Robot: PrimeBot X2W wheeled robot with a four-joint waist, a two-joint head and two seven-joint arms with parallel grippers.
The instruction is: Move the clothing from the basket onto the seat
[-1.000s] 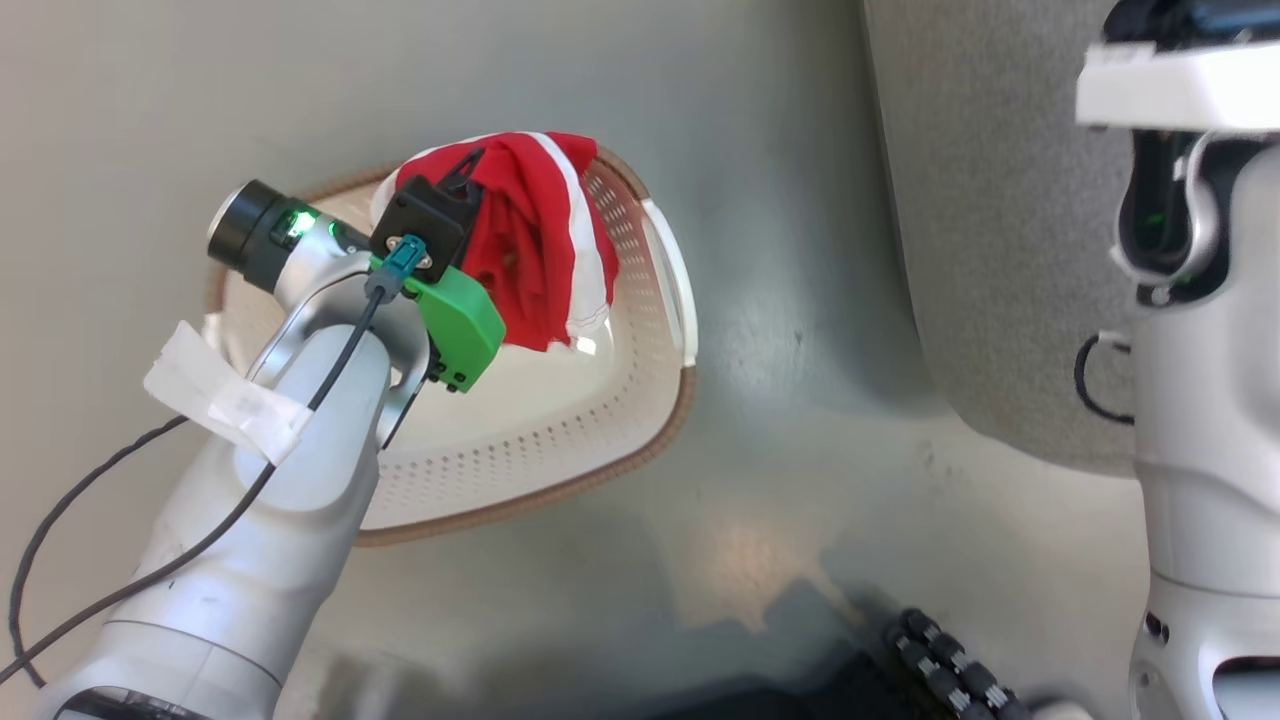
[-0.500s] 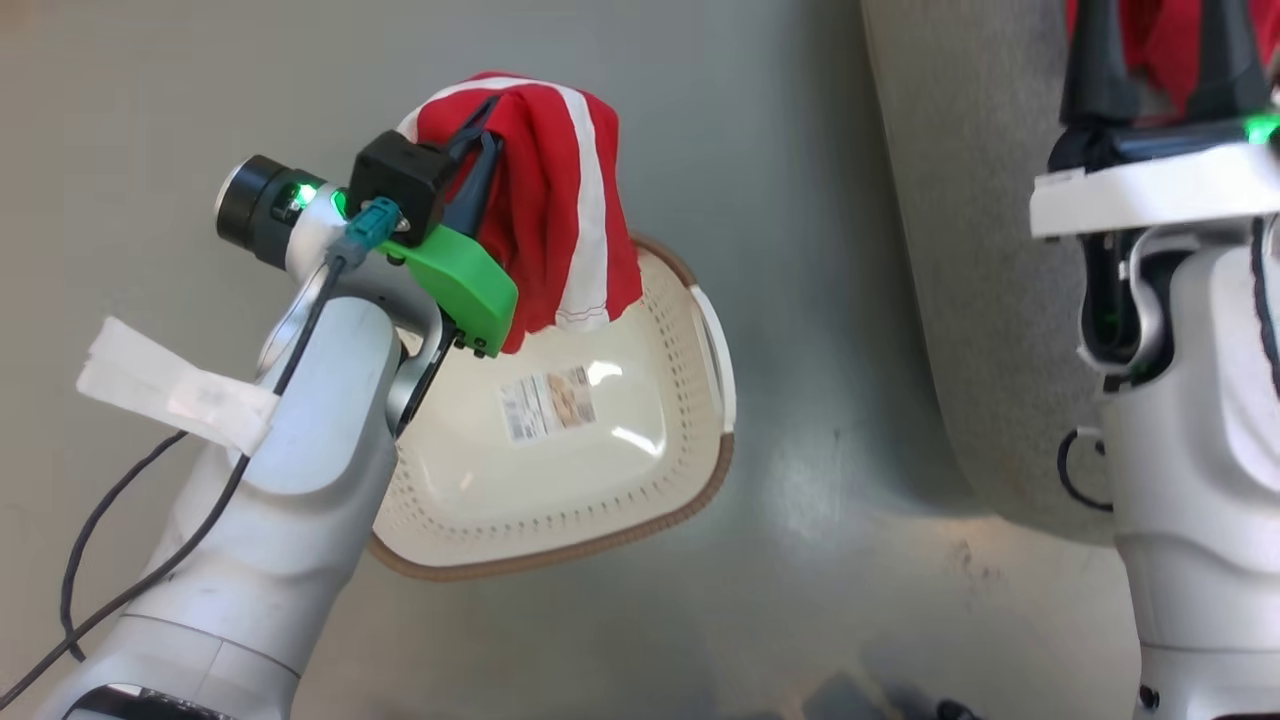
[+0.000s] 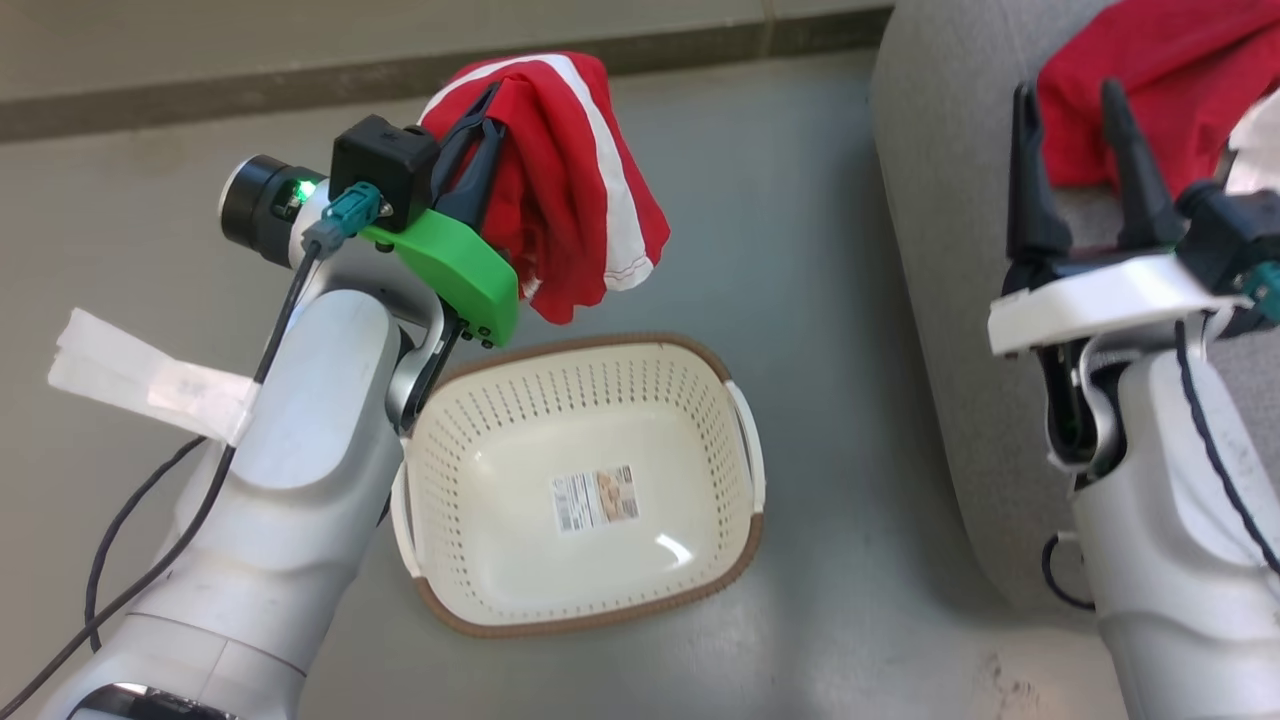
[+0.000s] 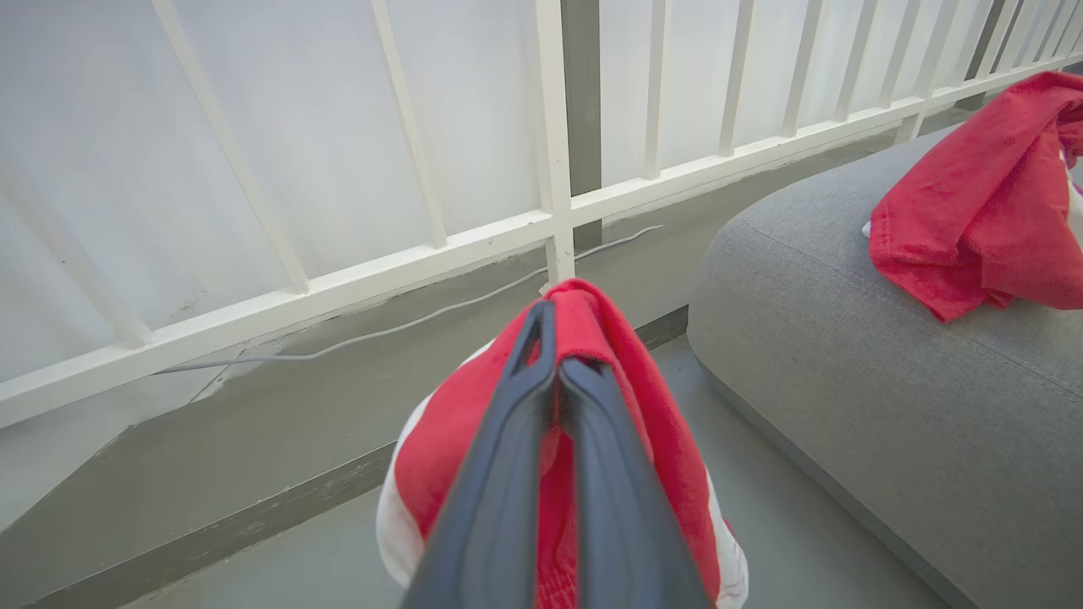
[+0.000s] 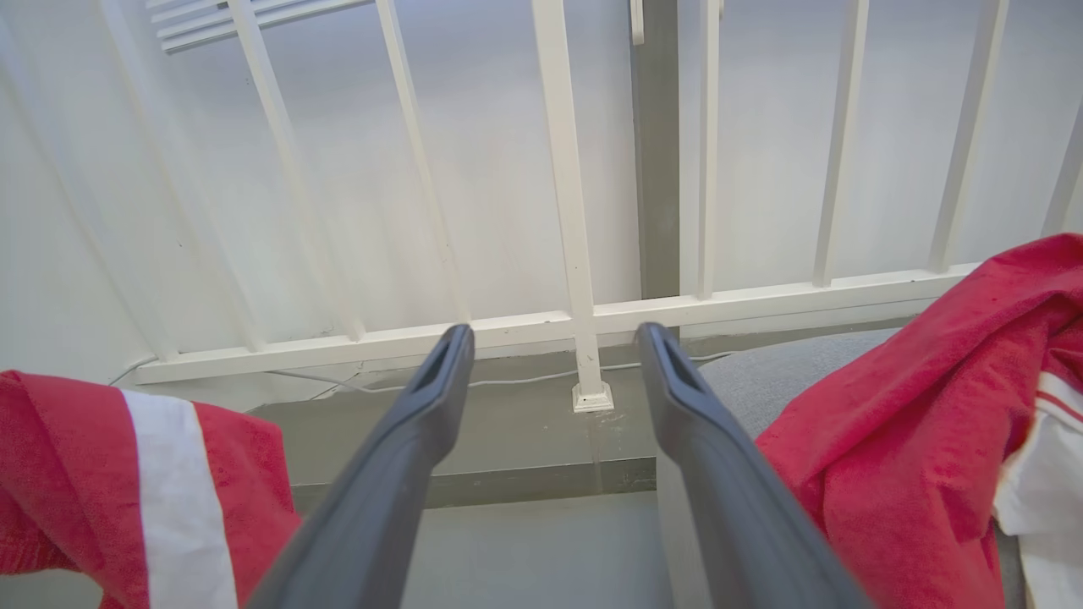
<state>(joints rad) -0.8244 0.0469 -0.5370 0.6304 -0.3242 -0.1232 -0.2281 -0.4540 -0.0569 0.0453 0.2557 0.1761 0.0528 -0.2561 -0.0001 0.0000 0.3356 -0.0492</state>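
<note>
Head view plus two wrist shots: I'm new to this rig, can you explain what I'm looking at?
It is a two-armed robot. The wide picture looks down from its head; the other two look along each arm's own fingers. The left tool is shut on a red-and-white garment, hanging clear of the cream basket on the grey floor. The right tool is open, holding nothing, beside the grey seat, where another red garment lies.
</note>
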